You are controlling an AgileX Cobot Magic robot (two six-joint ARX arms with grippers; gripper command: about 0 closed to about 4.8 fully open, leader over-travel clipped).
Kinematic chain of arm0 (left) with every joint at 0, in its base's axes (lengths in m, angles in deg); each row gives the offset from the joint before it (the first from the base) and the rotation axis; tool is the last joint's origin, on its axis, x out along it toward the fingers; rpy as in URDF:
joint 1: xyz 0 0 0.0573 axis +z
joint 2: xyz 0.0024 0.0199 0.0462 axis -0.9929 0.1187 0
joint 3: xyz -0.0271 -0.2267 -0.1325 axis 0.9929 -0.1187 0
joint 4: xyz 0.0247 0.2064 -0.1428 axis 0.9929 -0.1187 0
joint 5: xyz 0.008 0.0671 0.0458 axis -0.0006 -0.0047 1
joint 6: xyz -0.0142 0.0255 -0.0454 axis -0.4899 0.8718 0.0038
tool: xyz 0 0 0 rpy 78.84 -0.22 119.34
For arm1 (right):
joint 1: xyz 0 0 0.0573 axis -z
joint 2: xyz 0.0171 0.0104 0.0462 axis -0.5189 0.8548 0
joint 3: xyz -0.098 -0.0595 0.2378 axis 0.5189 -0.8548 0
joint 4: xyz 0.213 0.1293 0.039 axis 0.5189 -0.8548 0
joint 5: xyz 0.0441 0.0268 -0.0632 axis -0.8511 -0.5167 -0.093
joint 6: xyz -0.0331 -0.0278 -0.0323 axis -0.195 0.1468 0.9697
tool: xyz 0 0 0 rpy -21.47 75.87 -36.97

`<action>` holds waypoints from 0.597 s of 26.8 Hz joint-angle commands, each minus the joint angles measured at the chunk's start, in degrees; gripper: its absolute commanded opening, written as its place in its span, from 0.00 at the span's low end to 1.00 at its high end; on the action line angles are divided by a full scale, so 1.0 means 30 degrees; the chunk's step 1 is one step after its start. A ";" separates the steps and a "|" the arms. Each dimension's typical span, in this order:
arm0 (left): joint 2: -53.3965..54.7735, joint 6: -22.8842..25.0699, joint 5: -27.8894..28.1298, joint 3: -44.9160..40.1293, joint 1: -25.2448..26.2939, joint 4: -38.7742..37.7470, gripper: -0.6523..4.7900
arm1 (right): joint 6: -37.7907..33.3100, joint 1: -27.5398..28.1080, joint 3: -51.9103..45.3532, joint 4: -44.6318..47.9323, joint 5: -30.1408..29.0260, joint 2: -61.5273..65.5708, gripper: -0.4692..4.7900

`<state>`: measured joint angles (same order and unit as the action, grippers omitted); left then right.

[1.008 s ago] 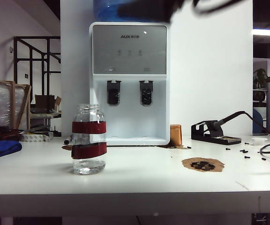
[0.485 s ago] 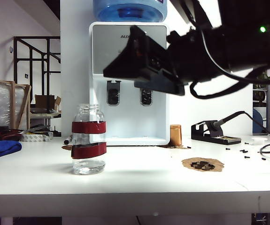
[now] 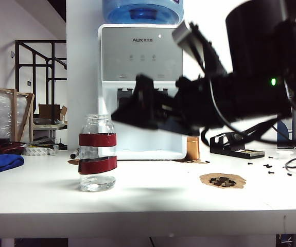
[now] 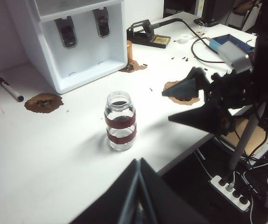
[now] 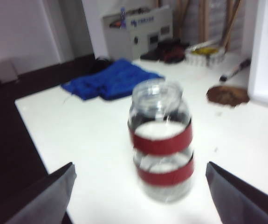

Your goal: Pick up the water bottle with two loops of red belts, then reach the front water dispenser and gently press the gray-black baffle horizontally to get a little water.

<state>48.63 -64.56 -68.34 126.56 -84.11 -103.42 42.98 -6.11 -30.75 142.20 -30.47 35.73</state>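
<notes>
Glass water bottle [image 5: 161, 147] stands upright on the desk [image 3: 153, 193], ahead of and between your right gripper's [image 5: 138, 196] spread jaws. Left gripper [image 4: 138, 196], jaws pressed together, hangs well back. Advance off-centre and one finger topples it.

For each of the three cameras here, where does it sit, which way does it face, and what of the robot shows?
Exterior view: table height, facing the water dispenser; right gripper open beside the water bottle.
Left wrist view: high over the table's near edge, looking down at the bottle; left gripper shut.
Right wrist view: low, level, facing the bottle between open fingers.
All share the bottle.
</notes>
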 commanded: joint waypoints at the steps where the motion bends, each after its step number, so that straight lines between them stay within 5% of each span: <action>1: 0.0044 0.0058 0.0007 0.0073 -0.0007 0.0168 0.11 | 0.0051 -0.0029 0.0517 0.0262 -0.2200 0.1370 1.00; 4: 0.0044 0.0051 0.0291 0.0073 -0.0007 0.0153 0.11 | 0.0838 -0.0029 0.1158 0.0168 -0.4058 0.2390 1.00; 16: 0.0044 0.0044 0.0510 0.0066 0.0000 0.0168 0.11 | 0.1953 0.0175 0.3577 -0.0772 -0.2608 0.4371 1.00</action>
<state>48.63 -64.56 -66.96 126.56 -84.11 -103.37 48.51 -5.67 -21.01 139.84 -38.64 48.06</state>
